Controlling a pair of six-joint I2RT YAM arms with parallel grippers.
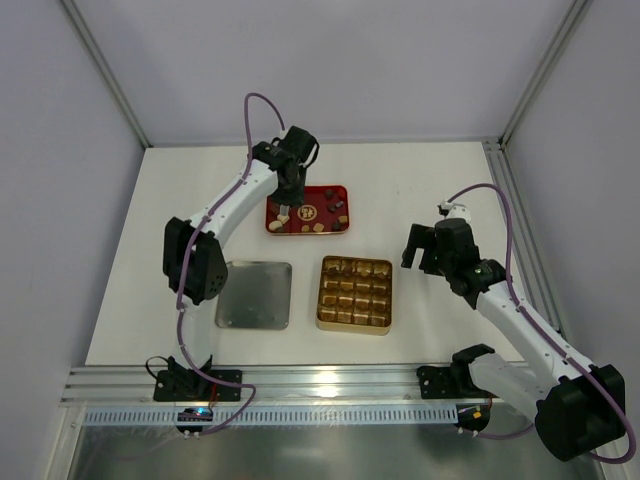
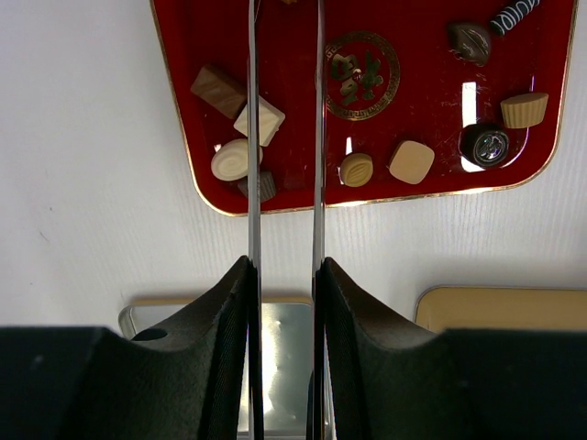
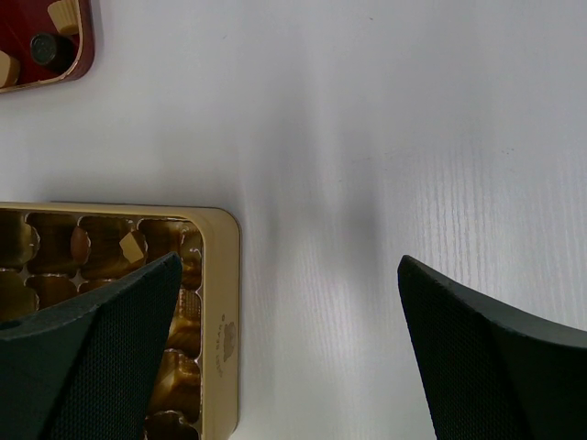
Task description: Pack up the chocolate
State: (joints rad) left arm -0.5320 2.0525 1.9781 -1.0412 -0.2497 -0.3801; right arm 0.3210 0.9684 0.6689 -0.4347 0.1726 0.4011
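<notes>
The left gripper (image 1: 286, 205) hangs over the red tray (image 2: 183, 110), its jaws a narrow gap apart with nothing seen between them, though the tips run out of view. The chocolates (image 2: 410, 161) lie loose in the tray, several crowded against one blade. Closing here could pinch the cream square (image 2: 260, 121) by its edge and flick it, or push its neighbours onto the table (image 2: 83, 183). The right gripper (image 3: 289, 266) hovers with jaws wide apart beside the gold tin (image 3: 225, 275). The tray's gold crest (image 2: 361, 75) has ringed lettering too small to read, and the tin's rim stamp (image 3: 226, 344) is illegible.
</notes>
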